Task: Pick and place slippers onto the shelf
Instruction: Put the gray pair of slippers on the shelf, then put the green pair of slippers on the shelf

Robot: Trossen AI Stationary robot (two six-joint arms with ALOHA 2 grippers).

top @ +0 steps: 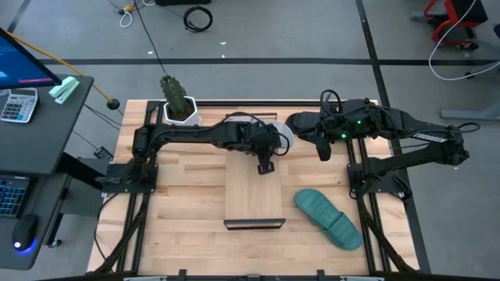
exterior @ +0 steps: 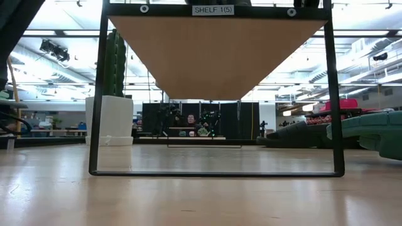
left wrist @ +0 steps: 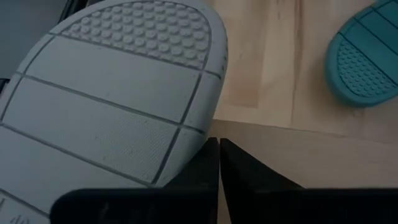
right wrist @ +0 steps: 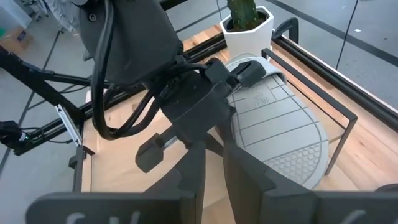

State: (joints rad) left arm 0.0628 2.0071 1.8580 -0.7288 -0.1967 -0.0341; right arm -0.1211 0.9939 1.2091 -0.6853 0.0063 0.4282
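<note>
The left gripper (top: 266, 166) hangs over the shelf's (top: 253, 199) far half, fingers pressed together, empty. The grey slipper (left wrist: 106, 93) lies sole-up at the shelf's far end. The right gripper (top: 323, 151), fingers together, hovers right of the shelf, beside the black slipper (top: 306, 122). The teal slipper (top: 328, 218) lies right of the shelf.
</note>
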